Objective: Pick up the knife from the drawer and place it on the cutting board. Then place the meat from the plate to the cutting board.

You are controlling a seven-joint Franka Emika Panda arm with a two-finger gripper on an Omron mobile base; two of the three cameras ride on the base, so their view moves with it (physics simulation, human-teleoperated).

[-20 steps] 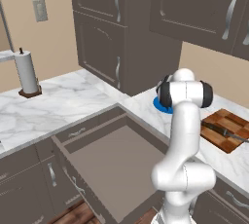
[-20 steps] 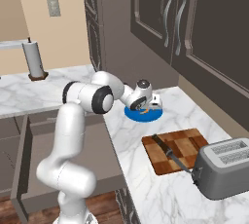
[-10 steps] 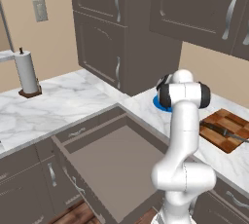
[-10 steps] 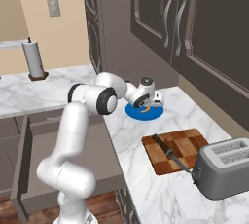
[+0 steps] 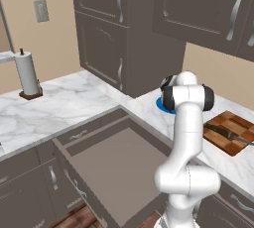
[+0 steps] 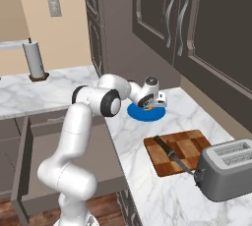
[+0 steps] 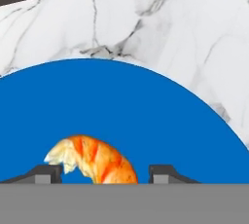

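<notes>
The table (image 6: 147, 190) looks like polished white marble with grey veins. The board (image 6: 184, 151) is checkered wood, matt. The plate (image 7: 121, 116) is smooth, flat blue, the meat (image 7: 95, 159) glossy orange. The toaster (image 6: 229, 168) is brushed grey metal; the drawer (image 5: 119, 172) is plain matt grey-brown.

Base cams sit behind the arm, left and right, facing forward-down; both share the plate (image 6: 145, 113) and board (image 6: 181, 150). Hand cam looks at the plate (image 7: 121, 116) very close.

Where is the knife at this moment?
In the right base view, the knife lies diagonally on the cutting board, its blade pointing toward the toaster. The blue plate sits on the counter beyond the board.
</notes>
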